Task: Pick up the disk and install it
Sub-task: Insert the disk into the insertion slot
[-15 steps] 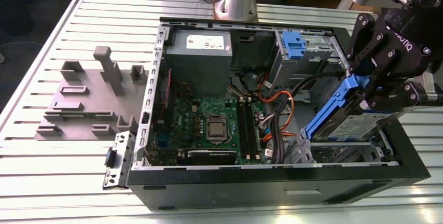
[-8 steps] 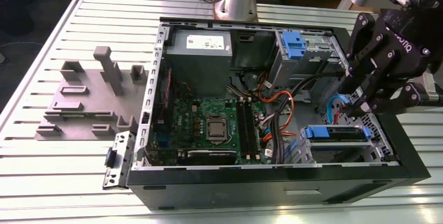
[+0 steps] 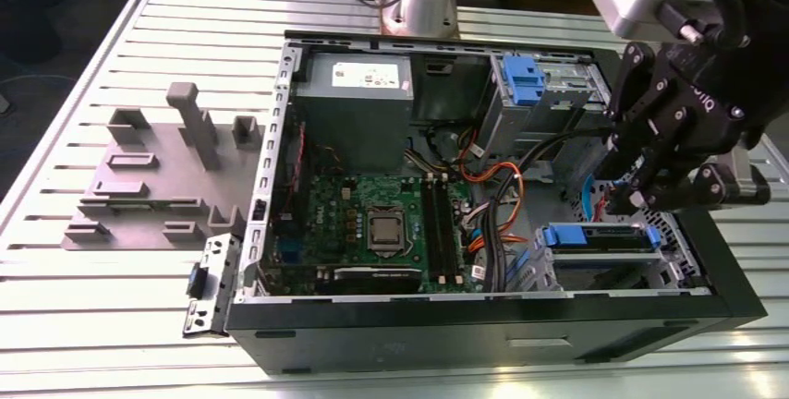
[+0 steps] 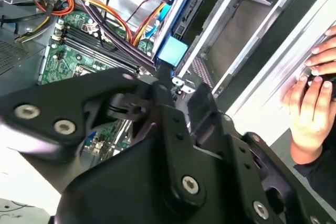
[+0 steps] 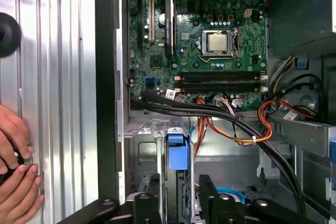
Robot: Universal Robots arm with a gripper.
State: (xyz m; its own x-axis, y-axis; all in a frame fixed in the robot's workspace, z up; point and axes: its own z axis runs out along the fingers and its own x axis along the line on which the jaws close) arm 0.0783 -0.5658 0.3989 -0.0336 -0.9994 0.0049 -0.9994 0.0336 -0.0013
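My matte-black gripper (image 3: 631, 198) hangs with its 2 fingers spread just above the disk (image 3: 600, 238), a flat silver-grey slab with glossy blue plastic rails, lying in a bay of the black computer case (image 3: 493, 330). Past my gripper sit the green motherboard (image 3: 370, 223) and a grey power supply (image 3: 355, 94) bearing 1 white sticker. Beside the gripper, a person's hands (image 5: 13, 174) rest on the ribbed aluminium table (image 3: 99, 316).

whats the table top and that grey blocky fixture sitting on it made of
The table top looks like bare aluminium, matt silver: long parallel ribs and grooves suggest extruded slats. The grey fixture is probably plastic, perhaps printed: even dull grey, no gleam, chunky posts and slots. Painted metal cannot be ruled out.
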